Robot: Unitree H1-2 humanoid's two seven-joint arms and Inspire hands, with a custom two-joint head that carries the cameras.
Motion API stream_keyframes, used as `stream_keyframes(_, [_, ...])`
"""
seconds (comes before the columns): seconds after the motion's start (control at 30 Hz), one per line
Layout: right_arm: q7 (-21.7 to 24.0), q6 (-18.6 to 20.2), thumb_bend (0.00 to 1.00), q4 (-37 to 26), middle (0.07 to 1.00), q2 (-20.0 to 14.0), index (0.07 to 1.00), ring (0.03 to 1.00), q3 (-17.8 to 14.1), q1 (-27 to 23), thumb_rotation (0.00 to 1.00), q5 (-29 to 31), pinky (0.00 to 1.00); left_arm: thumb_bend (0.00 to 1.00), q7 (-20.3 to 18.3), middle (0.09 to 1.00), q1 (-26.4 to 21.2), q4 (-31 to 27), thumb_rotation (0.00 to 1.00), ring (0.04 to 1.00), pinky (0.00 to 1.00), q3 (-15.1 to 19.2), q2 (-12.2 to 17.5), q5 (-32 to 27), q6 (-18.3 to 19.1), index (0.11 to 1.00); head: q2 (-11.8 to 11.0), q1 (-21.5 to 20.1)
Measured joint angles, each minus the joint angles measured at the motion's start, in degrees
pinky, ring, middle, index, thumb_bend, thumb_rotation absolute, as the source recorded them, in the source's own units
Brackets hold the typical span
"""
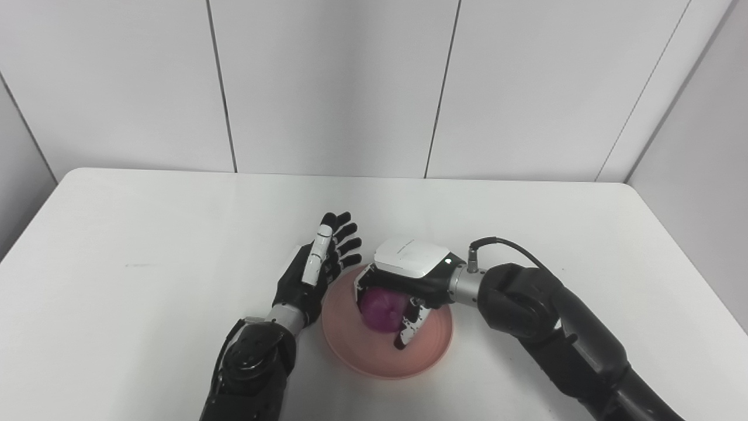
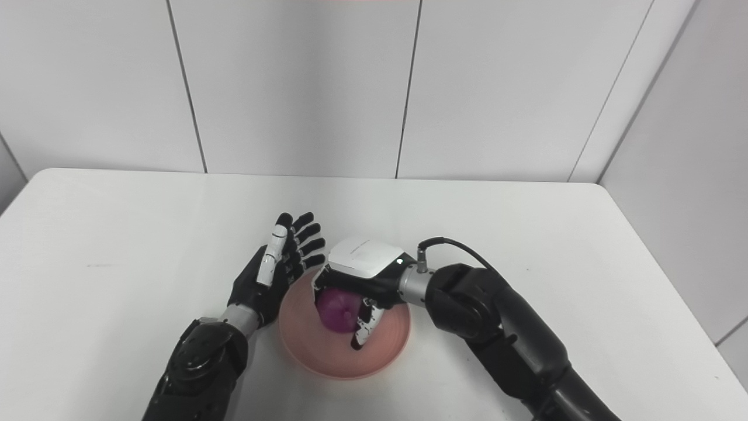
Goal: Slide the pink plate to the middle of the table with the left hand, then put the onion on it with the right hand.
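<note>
The pink plate (image 1: 430, 352) lies near the table's front, about mid-width. A purple onion (image 1: 381, 310) rests in the plate, under my right hand (image 1: 400, 280). That hand arches over the onion with fingers curled around its sides; whether the onion bears on the plate or hangs in the grip cannot be told. My left hand (image 1: 318, 269) stands edge-on against the plate's left rim, fingers straight and spread, holding nothing. In the right eye view the onion (image 2: 337, 311) and plate (image 2: 383, 355) show the same arrangement.
White table (image 1: 146, 263) with a rounded far edge, bounded behind by grey wall panels (image 1: 327, 88). Both forearms come in from the bottom edge, flanking the plate.
</note>
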Motion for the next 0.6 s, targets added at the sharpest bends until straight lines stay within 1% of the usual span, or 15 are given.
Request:
stream_keyframes(0.03, [0.2,0.0,0.53,-0.1,0.481,0.0,0.505,0.481,0.0,0.0,0.01,0.0,0.4,0.64,0.0,0.927,0.0,0.0,0.98,0.892,0.83,0.0,0.0,0.0,0.0,0.898,-0.1,0.1])
stream_keyframes(0.07, [0.3,0.0,0.52,-0.1,0.535,0.0,0.5,0.497,0.0,-0.1,0.08,0.0,0.41,0.64,0.0,0.926,0.0,0.0,0.98,0.891,0.83,0.0,0.0,0.0,0.0,0.898,-0.1,0.1])
stream_keyframes(0.1, [0.5,0.0,0.52,-0.2,0.567,0.0,0.498,0.51,-0.1,-0.1,0.12,0.0,0.42,0.65,0.0,0.925,0.0,0.0,0.98,0.89,0.83,0.0,0.0,0.0,0.0,0.896,-0.1,0.1])
stream_keyframes(0.13, [0.7,0.0,0.59,-0.2,0.603,0.0,0.525,0.528,-0.1,-0.1,0.18,0.0,0.43,0.65,0.0,0.923,0.0,0.0,0.98,0.889,0.83,0.0,0.0,0.0,0.0,0.895,-0.1,0.1])
stream_keyframes(0.17, [0.9,0.0,0.77,-0.3,0.624,0.0,0.594,0.542,-0.3,-0.1,0.29,0.0,0.44,0.65,0.0,0.922,0.0,0.0,0.98,0.887,0.82,0.0,0.0,0.0,0.0,0.894,-0.1,0.1])
stream_keyframes(0.2, [0.9,0.0,0.86,-0.5,0.637,0.0,0.625,0.551,-0.4,-0.1,0.35,0.0,0.45,0.65,0.0,0.923,0.0,0.0,0.98,0.887,0.82,0.0,0.0,0.0,0.0,0.894,-0.1,0.1])
stream_keyframes(0.27, [0.9,0.0,0.91,-0.8,0.647,0.0,0.647,0.554,-0.8,-0.1,0.4,0.0,0.45,0.65,0.0,0.923,0.0,0.0,0.98,0.886,0.82,0.0,0.0,0.0,0.0,0.893,-0.1,0.1])
stream_keyframes(0.33, [0.9,0.0,0.96,-1.3,0.653,0.0,0.656,0.553,-1.1,-0.1,0.45,-0.1,0.44,0.65,0.0,0.924,0.0,0.0,0.98,0.886,0.82,0.0,0.0,0.0,0.0,0.89,-0.1,-0.1])
stream_keyframes(0.43, [0.9,0.0,0.99,-2.2,0.671,0.0,0.666,0.572,-1.5,-0.1,0.51,-0.1,0.45,0.64,0.0,0.925,0.0,0.0,0.98,0.885,0.81,0.0,0.0,0.0,0.0,0.887,-0.1,-0.1])
stream_keyframes(0.6, [0.9,0.0,1.0,-2.4,0.69,0.0,0.694,0.586,-2.0,-0.1,0.57,-0.4,0.46,0.64,0.0,0.925,0.0,0.1,0.99,0.885,0.81,0.1,0.0,0.0,0.0,0.895,-0.1,-0.3])
